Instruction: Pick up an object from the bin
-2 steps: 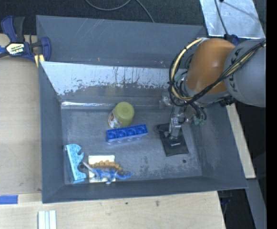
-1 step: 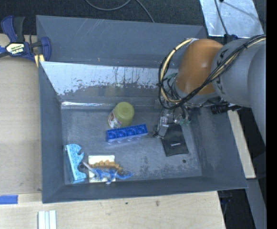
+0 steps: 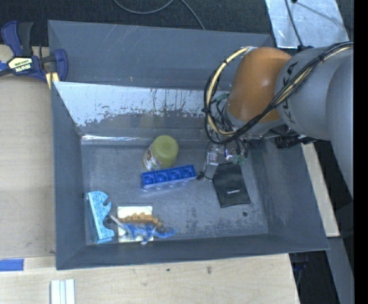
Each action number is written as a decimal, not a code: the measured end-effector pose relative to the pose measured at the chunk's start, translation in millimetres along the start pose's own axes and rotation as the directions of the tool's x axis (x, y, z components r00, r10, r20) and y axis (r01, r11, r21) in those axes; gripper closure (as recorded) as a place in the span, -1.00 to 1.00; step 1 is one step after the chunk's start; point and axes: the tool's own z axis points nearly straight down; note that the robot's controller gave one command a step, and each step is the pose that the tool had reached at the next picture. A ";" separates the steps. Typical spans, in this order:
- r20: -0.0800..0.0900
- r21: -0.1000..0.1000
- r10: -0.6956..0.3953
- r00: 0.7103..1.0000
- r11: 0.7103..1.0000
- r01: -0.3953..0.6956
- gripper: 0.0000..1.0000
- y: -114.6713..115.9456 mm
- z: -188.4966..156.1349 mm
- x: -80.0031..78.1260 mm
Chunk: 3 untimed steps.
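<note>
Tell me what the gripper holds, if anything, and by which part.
Cannot tell. The gripper is down between the right end of the blue brick and the black flat block; no hold on either shows.

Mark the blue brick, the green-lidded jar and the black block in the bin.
blue brick [image 3: 168, 177]: camera view, middle of its studded top.
green-lidded jar [image 3: 165, 147]: camera view, on the green lid.
black block [image 3: 232, 189]: camera view, centre of its top face.

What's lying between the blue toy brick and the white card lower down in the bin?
Nothing. In the camera view, only bare grey bin floor separates the blue toy brick from the white card.
</note>
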 end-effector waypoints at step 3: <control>-0.005 0.008 0.282 0.960 0.959 -0.282 1.00 35.3 -19.3 49.3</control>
